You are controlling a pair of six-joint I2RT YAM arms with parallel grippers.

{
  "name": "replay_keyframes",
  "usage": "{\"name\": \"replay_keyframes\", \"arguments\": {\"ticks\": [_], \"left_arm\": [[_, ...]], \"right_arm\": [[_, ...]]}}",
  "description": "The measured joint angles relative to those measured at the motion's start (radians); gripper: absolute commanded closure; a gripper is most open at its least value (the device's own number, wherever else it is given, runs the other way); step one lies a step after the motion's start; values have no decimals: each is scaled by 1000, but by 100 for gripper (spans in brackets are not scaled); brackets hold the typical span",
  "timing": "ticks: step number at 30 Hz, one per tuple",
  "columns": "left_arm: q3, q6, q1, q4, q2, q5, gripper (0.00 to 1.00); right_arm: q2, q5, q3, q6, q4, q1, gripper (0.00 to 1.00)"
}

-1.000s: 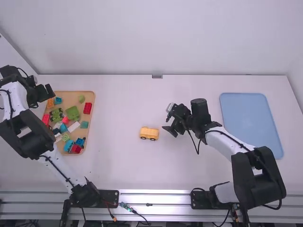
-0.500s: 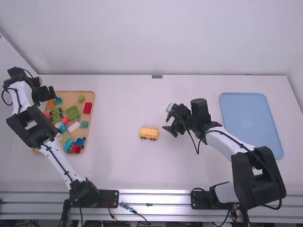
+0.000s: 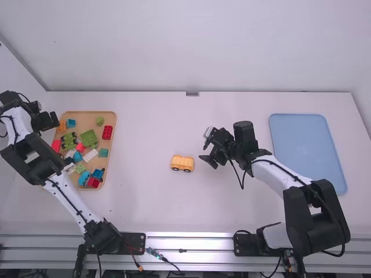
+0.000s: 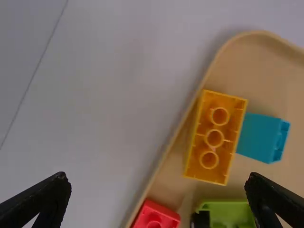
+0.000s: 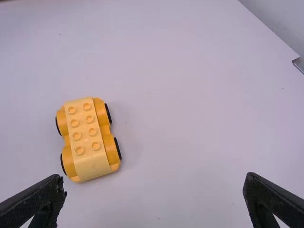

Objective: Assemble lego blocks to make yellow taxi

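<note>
Fingers spread wide and empty, the left gripper (image 3: 50,120) hangs at the far left corner of a tan tray (image 3: 114,136), near an orange block (image 4: 214,138) lying inside beside a blue block (image 4: 261,137). At center, a yellow car base (image 3: 182,163) sits on the white table (image 3: 151,202), just left of the right gripper (image 3: 208,161), its fingers also parted, grasping nothing.

Quantities: one tan tray (image 3: 90,120), one blue tray (image 3: 307,150); one yellow wheeled base (image 5: 85,133), one green wheeled base (image 3: 69,141); over ten loose blocks (image 4: 216,137).
</note>
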Motion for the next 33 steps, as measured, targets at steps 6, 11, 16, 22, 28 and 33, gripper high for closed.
{"name": "replay_keyframes", "arguments": {"ticks": [6,11,16,22,28,33], "left_arm": [[-82,12,-10,63,0,0,3],[-98,40,-27,84,0,8,7],[-109,56,-47,122,0,9,16],[-143,58,-75,127,0,-1,36],[-142,58,-108,133,0,-55,37],[-143,58,-125,142,0,-71,36]], "right_arm": [[0,0,0,1,-1,0,1],[0,0,0,3,-1,0,1],[0,0,0,4,-6,0,1],[0,0,0,1,-26,0,1],[0,0,0,3,-26,0,1],[0,0,0,2,-31,0,1]]}}
